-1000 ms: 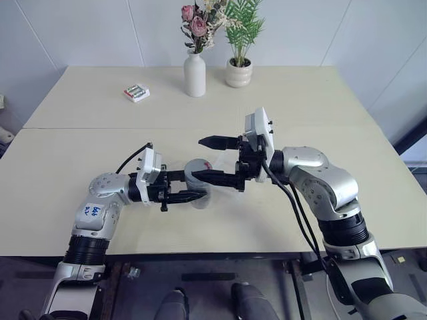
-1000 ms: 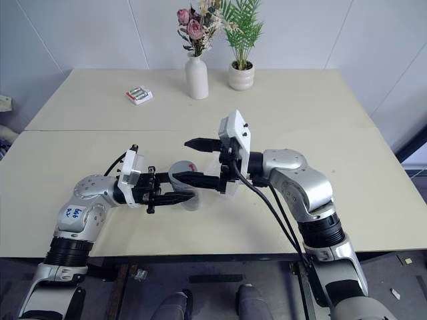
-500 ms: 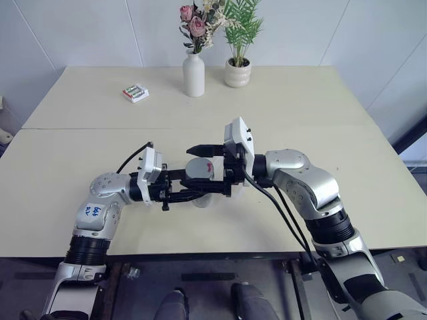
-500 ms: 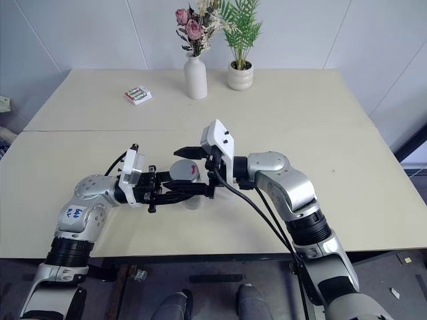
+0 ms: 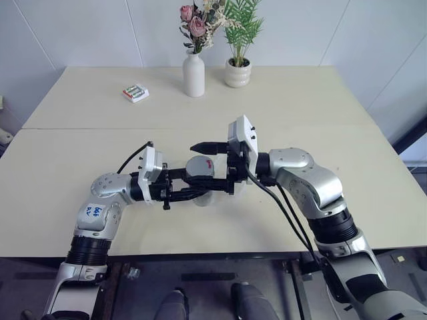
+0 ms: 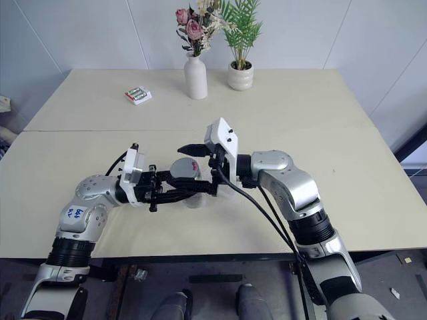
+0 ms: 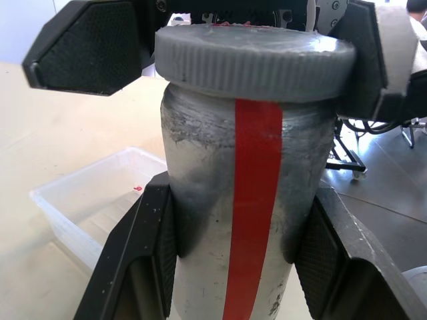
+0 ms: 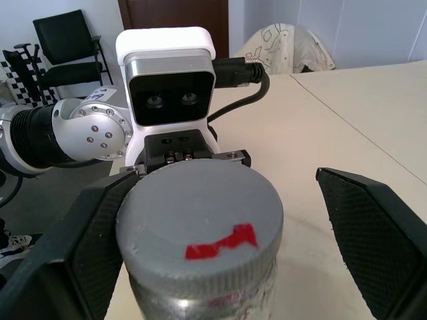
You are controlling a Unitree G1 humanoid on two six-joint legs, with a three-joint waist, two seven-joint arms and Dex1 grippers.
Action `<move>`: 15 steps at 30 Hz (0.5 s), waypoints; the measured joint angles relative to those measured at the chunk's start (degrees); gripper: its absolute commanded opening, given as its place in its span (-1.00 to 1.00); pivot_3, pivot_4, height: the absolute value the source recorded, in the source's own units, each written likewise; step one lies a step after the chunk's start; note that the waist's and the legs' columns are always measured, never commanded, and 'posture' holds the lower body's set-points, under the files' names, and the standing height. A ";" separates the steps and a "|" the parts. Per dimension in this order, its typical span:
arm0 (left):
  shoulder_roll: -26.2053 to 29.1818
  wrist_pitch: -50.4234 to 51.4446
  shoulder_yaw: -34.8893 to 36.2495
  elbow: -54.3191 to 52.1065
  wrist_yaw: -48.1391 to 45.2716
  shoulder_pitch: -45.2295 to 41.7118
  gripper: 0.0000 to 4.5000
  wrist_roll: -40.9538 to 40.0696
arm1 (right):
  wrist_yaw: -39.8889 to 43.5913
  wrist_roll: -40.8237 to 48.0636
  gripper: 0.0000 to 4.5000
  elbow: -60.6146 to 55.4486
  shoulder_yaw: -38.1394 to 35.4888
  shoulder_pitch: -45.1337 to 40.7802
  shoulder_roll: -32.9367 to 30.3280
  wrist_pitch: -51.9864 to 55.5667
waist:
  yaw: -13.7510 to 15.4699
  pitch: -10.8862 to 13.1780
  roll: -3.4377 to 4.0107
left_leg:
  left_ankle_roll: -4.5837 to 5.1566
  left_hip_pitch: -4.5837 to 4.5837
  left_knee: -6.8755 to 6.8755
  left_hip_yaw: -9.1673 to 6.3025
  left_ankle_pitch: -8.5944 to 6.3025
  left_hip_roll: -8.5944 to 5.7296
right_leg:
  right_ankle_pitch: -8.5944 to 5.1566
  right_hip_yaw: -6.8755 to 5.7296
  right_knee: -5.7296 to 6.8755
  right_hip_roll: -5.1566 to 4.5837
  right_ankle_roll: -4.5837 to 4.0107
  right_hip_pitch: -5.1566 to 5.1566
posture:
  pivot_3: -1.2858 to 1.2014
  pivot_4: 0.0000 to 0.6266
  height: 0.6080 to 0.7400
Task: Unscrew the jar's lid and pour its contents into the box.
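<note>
Since the earlier frame, the right tool (image 5: 208,167) has advanced, its fingers spread either side of the round flat grey lid (image 8: 200,217). Lid remains seated on the small silvery-grey metallic jar (image 7: 243,200), which is clamped between the left tool's (image 5: 192,185) fingers. Unscrewing and pouring into the clear shallow plastic box (image 7: 93,203), on the worktop beyond the left tool, remain.

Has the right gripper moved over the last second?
Yes. The right gripper slid toward the robot's left, from beside the jar to straddling the lid, its jaws open.

Head cameras look down; wrist cameras look close.
Both eye views face forward over the wide beige wooden table (image 5: 320,107). Each wrist view sits very near the small silvery-grey metal jar (image 7: 247,200), from opposite sides.
</note>
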 measured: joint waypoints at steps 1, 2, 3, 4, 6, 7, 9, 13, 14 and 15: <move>0.00 0.02 0.00 0.00 0.03 0.00 -0.14 0.00 | 0.02 0.19 0.98 -0.01 -0.04 0.06 -0.21 0.00 | 0.00 0.00 0.00 | 0.00 0.00 0.00 0.00 0.00 0.00 | 0.00 0.00 0.00 0.00 0.00 0.00 | 0.03 -0.52 1.00; 0.00 0.04 0.00 0.00 0.06 0.00 -0.14 0.00 | 0.04 0.27 0.98 -0.03 -0.09 0.12 -0.36 0.00 | 0.01 0.00 0.00 | 0.00 0.00 0.00 0.00 0.00 0.00 | 0.00 0.00 0.00 0.00 0.00 0.00 | 0.03 -0.52 1.00; 0.00 0.05 0.00 0.00 0.07 0.00 -0.14 0.00 | 0.07 0.35 0.98 -0.06 -0.16 0.26 -0.61 -0.01 | 0.03 0.00 0.00 | 0.00 0.00 0.00 0.00 0.00 0.00 | 0.00 0.00 0.00 0.00 0.00 0.00 | 0.03 -0.52 1.00; 0.00 0.10 0.00 0.02 0.09 0.00 -0.14 0.01 | 0.17 0.62 0.98 -0.16 -0.28 0.46 -1.02 -0.05 | 0.07 0.00 0.00 | 0.00 0.00 0.00 0.00 0.00 -0.01 | 0.00 0.00 -0.01 -0.01 0.00 0.00 | 0.03 -0.52 1.00; 0.00 0.26 0.02 0.05 0.29 0.00 -0.14 0.01 | 0.61 1.13 0.98 -0.28 -0.78 0.82 -1.87 -0.07 | 0.07 0.00 0.00 | 0.00 0.00 0.01 0.00 0.00 -0.01 | 0.00 0.00 -0.01 -0.01 0.00 0.01 | 0.03 -0.52 1.00; 0.00 0.32 0.01 0.05 0.40 0.00 -0.14 0.01 | 0.78 1.27 0.98 -0.36 -0.98 0.98 -2.23 -0.10 | 0.06 0.00 0.00 | 0.00 0.00 0.00 0.01 0.00 -0.01 | 0.00 0.01 -0.01 -0.01 0.00 0.00 | 0.03 -0.52 1.00; 0.00 0.37 0.00 0.07 0.63 0.01 -0.14 0.02 | 1.01 1.66 0.98 -0.56 -1.40 1.44 -2.86 -0.22 | 0.04 0.00 0.00 | 0.00 0.00 0.00 0.00 0.00 0.00 | 0.00 0.00 -0.01 0.00 0.00 0.00 | 0.03 -0.52 1.00; 0.00 0.38 0.03 0.08 0.64 0.00 -0.14 0.02 | 1.94 3.51 0.98 -0.61 -2.93 2.13 -3.60 -0.19 | 0.01 0.00 0.00 | 0.00 0.00 0.00 0.02 0.00 0.00 | 0.00 0.01 -0.01 0.00 0.00 0.00 | 0.03 -0.52 1.00; 0.00 0.38 0.05 0.09 0.65 0.00 -0.14 0.02 | 2.11 4.24 0.98 -0.71 -3.65 2.14 -3.81 -0.17 | 0.04 0.00 0.00 | 0.00 0.00 0.00 0.01 0.00 0.00 | 0.00 0.01 -0.01 0.00 0.00 0.00 | 0.03 -0.52 1.00; 0.00 0.38 -0.10 0.08 0.29 0.06 -0.14 0.01 | 1.93 4.49 0.98 -0.66 -5.07 2.14 -4.38 -0.18 | 0.12 0.00 0.00 | 0.00 0.00 0.00 0.01 0.00 -0.01 | 0.00 0.01 -0.01 -0.01 0.00 0.01 | 0.03 -0.52 1.00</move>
